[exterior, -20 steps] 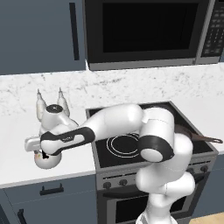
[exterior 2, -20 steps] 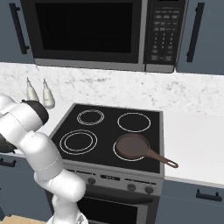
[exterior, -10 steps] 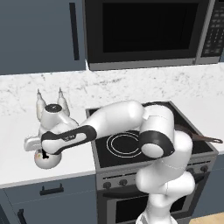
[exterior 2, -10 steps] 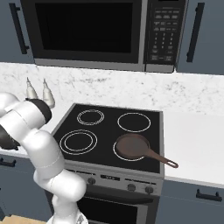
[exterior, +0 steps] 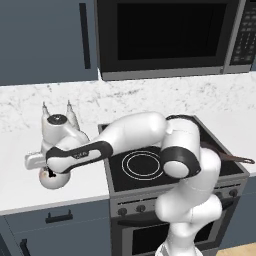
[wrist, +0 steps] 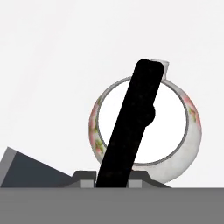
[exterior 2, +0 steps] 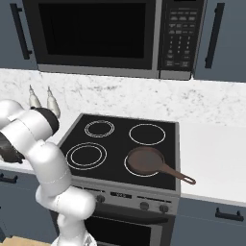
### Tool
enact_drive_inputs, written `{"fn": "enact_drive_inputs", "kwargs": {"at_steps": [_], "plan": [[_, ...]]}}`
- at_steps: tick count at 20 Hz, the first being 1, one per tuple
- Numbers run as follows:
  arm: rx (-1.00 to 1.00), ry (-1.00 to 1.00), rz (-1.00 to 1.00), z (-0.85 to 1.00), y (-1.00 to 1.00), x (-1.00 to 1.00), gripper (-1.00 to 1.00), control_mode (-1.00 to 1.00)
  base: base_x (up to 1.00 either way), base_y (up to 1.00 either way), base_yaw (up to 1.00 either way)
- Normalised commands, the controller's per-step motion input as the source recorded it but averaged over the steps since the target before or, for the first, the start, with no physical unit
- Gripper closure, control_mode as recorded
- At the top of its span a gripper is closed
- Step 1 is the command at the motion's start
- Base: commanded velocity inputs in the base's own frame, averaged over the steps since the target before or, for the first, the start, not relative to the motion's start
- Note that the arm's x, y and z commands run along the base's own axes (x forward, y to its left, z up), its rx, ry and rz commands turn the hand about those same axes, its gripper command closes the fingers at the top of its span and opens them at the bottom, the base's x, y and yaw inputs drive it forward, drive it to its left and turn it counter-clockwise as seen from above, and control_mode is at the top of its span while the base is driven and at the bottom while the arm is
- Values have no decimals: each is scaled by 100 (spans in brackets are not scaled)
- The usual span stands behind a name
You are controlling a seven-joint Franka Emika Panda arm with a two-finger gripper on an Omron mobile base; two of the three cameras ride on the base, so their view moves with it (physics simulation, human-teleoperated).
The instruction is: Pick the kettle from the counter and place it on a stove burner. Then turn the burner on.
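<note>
Fingers [wrist: 113,183] clamped on the black handle [wrist: 131,127] of the kettle [exterior: 52,176], sitting on the counter [exterior: 20,187] at nine o'clock of the stove burner [exterior: 144,165], presumably gripped high there so the round body hangs level when lifted.

Home kitchen: cooktop [exterior 2: 120,144], microwave [exterior 2: 115,36], marble counter [exterior 2: 214,158].
</note>
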Motion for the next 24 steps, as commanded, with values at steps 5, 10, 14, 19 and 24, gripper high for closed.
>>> {"fn": "enact_drive_inputs", "kwargs": {"at_steps": [5,10,14,19,24], "plan": [[1,-22,0,69,-45,-10,100,-100,0,0,0],[1,-15,0,27,-93,-3,100,-100,0,0,0],[0,0,0,3,-100,1,100,-100,0,0,0],[0,0,0,0,-100,10,100,-100,0,0,0],[1,0,0,0,-100,29,100,-100,0,0,0]]}}
